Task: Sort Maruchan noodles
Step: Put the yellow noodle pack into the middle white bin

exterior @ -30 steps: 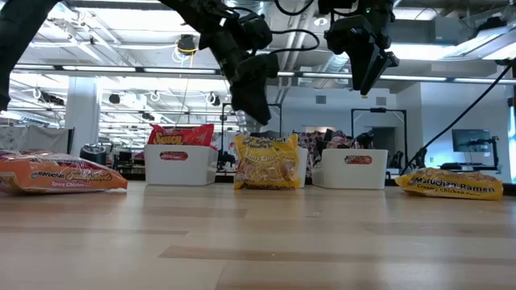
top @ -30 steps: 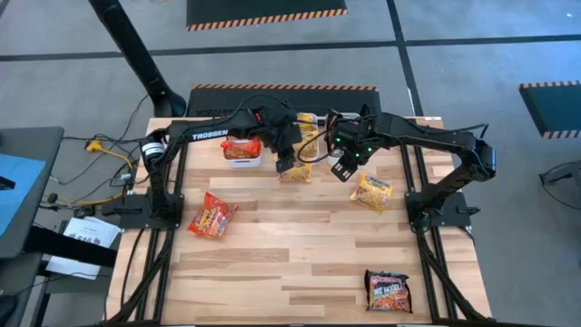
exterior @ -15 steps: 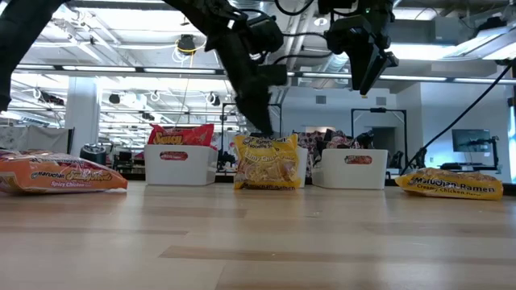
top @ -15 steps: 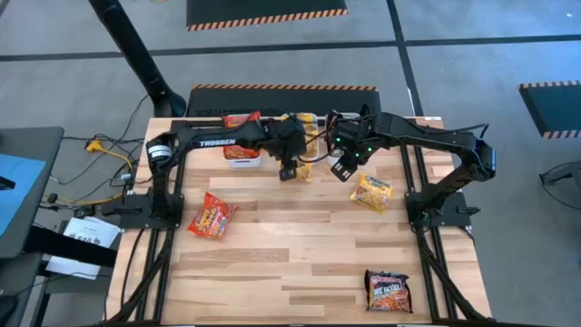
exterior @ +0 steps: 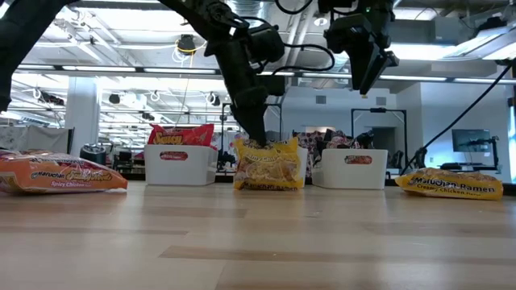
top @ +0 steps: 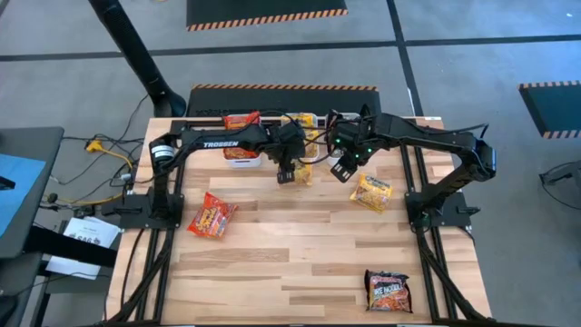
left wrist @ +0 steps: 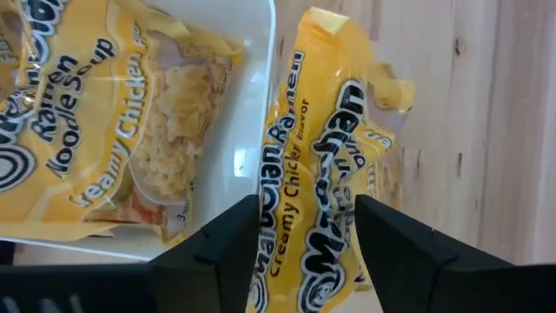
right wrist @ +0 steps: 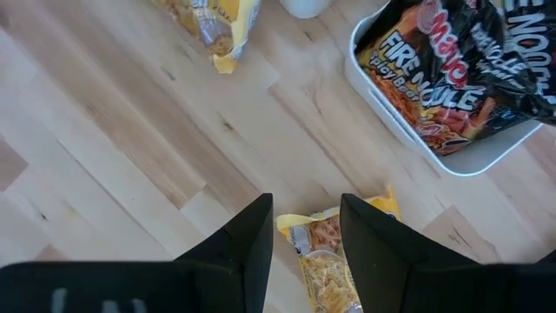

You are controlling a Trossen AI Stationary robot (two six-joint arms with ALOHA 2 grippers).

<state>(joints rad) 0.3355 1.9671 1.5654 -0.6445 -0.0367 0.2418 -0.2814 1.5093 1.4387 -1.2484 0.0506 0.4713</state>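
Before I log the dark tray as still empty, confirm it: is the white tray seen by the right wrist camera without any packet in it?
No. The white tray holds a dark noodle packet with red lettering.

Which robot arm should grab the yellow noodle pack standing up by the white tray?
Probably the left. Its end effector already has open fingers on either side of the yellow plastic Creamy Chicken ramen packet beside the white rectangular tray. The right end effector hangs higher, over bare table.
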